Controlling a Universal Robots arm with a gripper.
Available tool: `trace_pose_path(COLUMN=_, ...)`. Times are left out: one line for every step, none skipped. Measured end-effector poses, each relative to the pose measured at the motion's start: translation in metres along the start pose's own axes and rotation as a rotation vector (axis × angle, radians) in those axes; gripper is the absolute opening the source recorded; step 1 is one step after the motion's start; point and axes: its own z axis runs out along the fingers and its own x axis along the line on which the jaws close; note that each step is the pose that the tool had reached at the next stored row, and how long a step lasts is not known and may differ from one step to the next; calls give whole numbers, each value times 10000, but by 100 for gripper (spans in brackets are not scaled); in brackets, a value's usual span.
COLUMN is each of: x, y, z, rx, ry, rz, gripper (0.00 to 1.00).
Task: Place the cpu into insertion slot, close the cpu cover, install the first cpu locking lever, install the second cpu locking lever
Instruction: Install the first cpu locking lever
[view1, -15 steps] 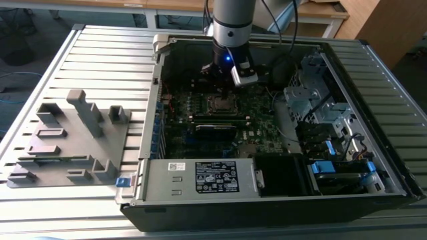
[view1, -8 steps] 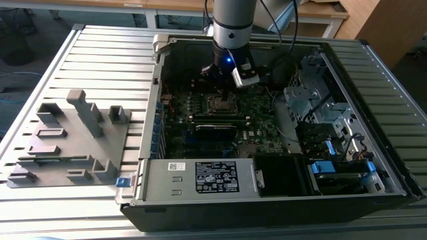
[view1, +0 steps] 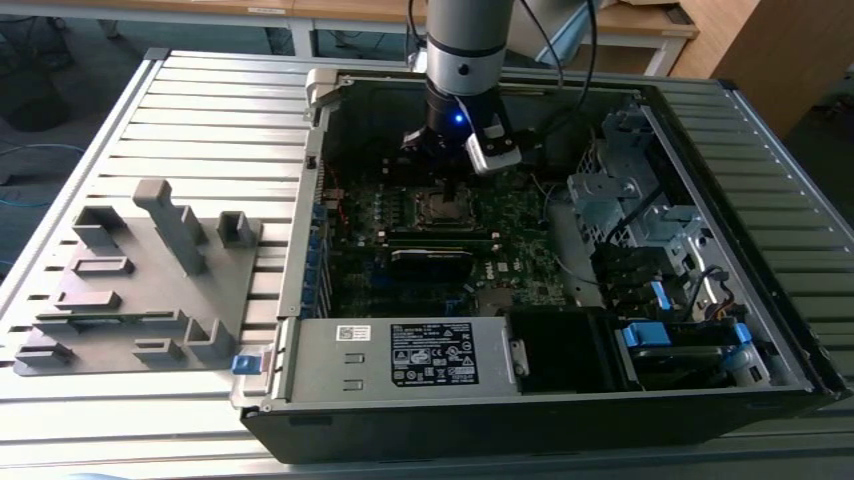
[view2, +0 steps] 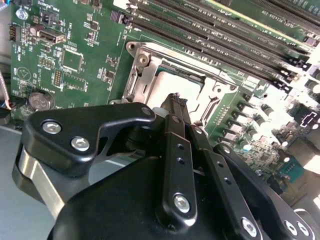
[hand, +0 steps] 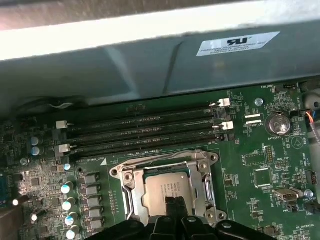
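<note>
The cpu (hand: 162, 187) lies flat in the insertion slot (view1: 445, 206) on the green motherboard, its silver-grey top showing in both wrist views (view2: 177, 87). The cpu cover (hand: 206, 181) lies down around the chip as a silvery frame (view2: 145, 75). A thin metal lever (hand: 150, 161) runs along the socket edge beside the memory slots. My gripper (hand: 173, 204) hangs just above the chip's edge with its black fingertips (view2: 175, 100) pressed together and nothing between them. In the exterior view the gripper (view1: 441, 165) hovers over the socket's far side.
Long black memory slots (hand: 145, 132) run beside the socket, and the case wall (hand: 160, 65) rises behind them. A power supply (view1: 400, 355) and drive bays (view1: 641, 230) crowd the case. A grey fixture tray (view1: 140, 280) sits on the slatted table at the exterior view's left.
</note>
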Motion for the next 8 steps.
trace_pose_path(x=-1, y=1, z=-14, rx=-9, ry=0, rz=-1, gripper=11)
trace_pose_path(x=-2, y=1, z=-29, rx=-15, ry=0, rz=-1, gripper=11)
trace_pose_path(x=-2, y=2, z=-45, rx=-19, ry=1, rz=-1, gripper=11)
trace_pose_path(x=-3, y=2, z=-62, rx=-23, ry=2, rz=-1, gripper=11)
trace_pose_path(x=-4, y=2, z=-77, rx=-37, ry=5, rz=-1, gripper=11)
trace_pose_path(x=-5, y=2, z=-89, rx=-46, ry=6, rz=-1, gripper=11)
trace_pose_path(x=-5, y=3, z=-91, rx=-48, ry=6, rz=-1, gripper=11)
trace_pose_path(x=-5, y=3, z=-91, rx=-48, ry=6, rz=0, gripper=11)
